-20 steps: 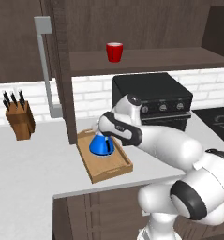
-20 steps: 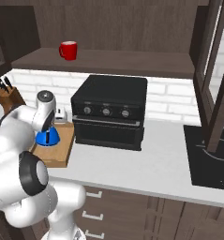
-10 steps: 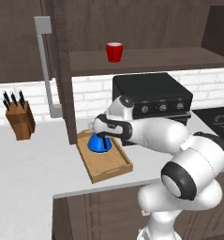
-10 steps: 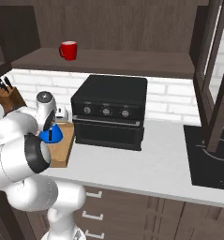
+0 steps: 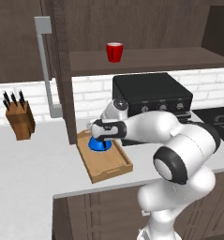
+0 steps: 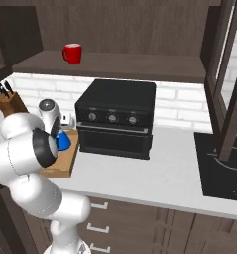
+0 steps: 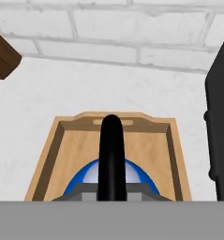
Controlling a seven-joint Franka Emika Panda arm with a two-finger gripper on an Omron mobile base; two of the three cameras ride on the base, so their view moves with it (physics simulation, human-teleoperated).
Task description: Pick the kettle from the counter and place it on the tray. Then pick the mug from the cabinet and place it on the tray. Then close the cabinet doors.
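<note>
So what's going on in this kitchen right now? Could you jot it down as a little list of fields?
kettle: blue kettle over the far end of the tray, whether it rests on the floor of the tray cannot be told
tray: light-wood tray on the counter, beside the black oven
gripper: gripper closed on the kettle's black handle
mug: red mug on the cabinet shelf
cabinet doors: cabinet doors open
knife block: knife block at the counter's left

Arm folded low — end effector point(image 5: 100, 137) pointing forward and down, jaws nearly closed.
</note>
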